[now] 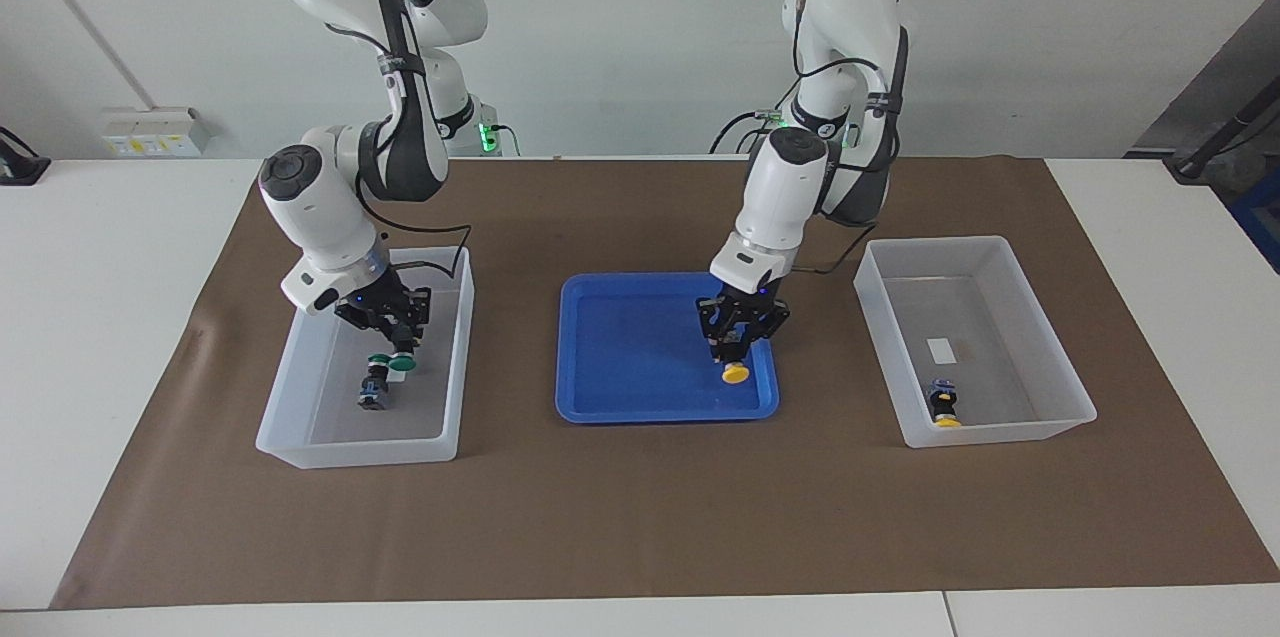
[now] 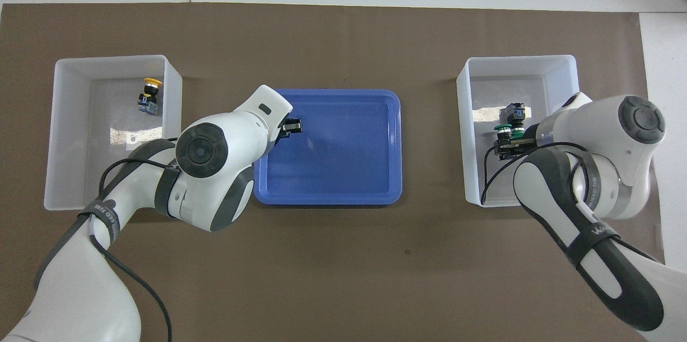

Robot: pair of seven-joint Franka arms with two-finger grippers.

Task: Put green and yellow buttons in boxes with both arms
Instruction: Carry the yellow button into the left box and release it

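Gripped by its black body, a yellow button (image 1: pixel 736 374) was held by the left gripper (image 1: pixel 738 349) over the blue tray's (image 1: pixel 620 357) four-o'clock corner. A green button (image 1: pixel 402 363) was pinched by the right gripper (image 1: pixel 397 335) inside the box (image 1: pixel 300 417), just beside another green button (image 1: pixel 377 382) at its nine o'clock.

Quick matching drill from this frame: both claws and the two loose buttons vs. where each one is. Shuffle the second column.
1. right claw
2. left claw
3. loose yellow button
4. loose green button

a. over the blue tray, shut on the gripped yellow button
b. lying in the box at the left arm's end
c. shut on the gripped green button
d. lying in the box at the right arm's end

Pairs: 1-c, 2-a, 3-b, 4-d
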